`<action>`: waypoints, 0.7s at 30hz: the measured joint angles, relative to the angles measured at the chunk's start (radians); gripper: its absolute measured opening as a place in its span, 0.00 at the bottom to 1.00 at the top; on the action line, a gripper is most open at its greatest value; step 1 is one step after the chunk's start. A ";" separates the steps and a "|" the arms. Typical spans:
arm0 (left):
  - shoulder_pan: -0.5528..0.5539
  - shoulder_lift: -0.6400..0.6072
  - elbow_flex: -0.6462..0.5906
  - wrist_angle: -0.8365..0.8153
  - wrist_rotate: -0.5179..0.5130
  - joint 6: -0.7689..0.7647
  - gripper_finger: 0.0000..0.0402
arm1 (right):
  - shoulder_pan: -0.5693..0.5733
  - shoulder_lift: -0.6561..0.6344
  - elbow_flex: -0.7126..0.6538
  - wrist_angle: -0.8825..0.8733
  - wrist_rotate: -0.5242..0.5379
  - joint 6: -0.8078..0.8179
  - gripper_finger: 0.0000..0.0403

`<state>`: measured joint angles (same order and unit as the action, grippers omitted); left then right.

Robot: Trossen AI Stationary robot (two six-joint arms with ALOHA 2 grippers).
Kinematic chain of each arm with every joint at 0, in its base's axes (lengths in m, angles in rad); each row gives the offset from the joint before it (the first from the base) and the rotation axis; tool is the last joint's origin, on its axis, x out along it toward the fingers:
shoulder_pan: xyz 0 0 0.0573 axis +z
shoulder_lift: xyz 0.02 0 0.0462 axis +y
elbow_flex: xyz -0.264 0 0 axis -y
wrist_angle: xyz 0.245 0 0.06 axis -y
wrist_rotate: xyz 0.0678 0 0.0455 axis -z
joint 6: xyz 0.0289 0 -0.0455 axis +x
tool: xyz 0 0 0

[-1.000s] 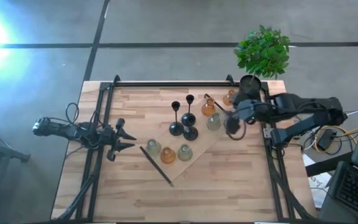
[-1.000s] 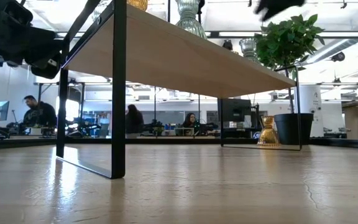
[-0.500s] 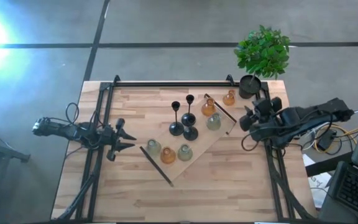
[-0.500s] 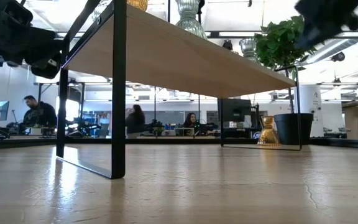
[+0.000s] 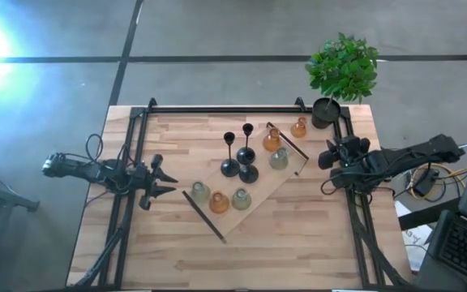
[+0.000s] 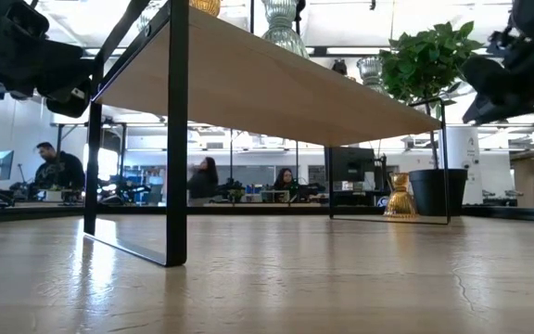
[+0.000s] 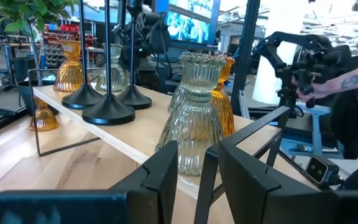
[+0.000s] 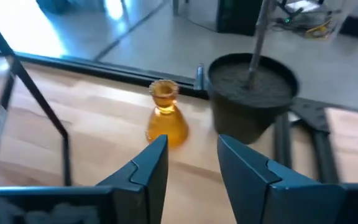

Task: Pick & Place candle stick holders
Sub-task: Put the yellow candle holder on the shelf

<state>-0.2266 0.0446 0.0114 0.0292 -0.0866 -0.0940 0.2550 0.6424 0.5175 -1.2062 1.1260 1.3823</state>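
Observation:
A raised wooden shelf (image 5: 258, 188) on black legs stands mid-table. On it stand three black stemmed holders (image 5: 247, 154), also in the left wrist view (image 7: 107, 112), and several amber and pale green glass holders (image 5: 219, 203). One amber glass holder (image 5: 299, 127) stands on the table by its base, beside the black plant pot (image 5: 324, 112); the right wrist view shows both (image 8: 165, 121) (image 8: 253, 102). My left gripper (image 5: 166, 180) is open and empty left of the shelf, facing a pale green holder (image 7: 194, 118). My right gripper (image 5: 328, 158) is open and empty right of the shelf, facing the amber holder.
The plant's leaves (image 5: 343, 66) spread over the far right corner. Black frame rails run along the table's left (image 5: 128, 186), far (image 5: 225, 109) and right (image 5: 353, 219) sides. Bare tabletop (image 5: 242, 259) lies near the front edge. People sit in the room behind (image 6: 58, 172).
My right gripper has drawn back from over the shelf's right end toward the table's right edge and has come lower. The holders and the shelf stay where they were.

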 joint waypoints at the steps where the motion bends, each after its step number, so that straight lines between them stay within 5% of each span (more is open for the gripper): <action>1: 0.000 0.000 0.000 0.000 0.000 0.000 0.30 | 0.000 -0.024 -0.017 0.042 0.002 -0.026 0.31; 6: 0.000 0.000 0.000 0.000 0.000 0.000 0.30 | -0.002 -0.126 -0.095 0.189 0.000 -0.119 0.24; 16: 0.000 0.000 0.000 0.000 0.000 0.000 0.30 | -0.060 -0.386 -0.169 0.243 -0.066 0.076 0.09; 21: 0.000 0.000 0.000 0.000 0.000 0.000 0.30 | -0.078 -0.543 -0.177 0.451 -0.095 -0.143 0.08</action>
<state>-0.2268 0.0444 0.0113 0.0292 -0.0868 -0.0940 0.1771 0.0994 0.3401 -0.7555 1.0307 1.2391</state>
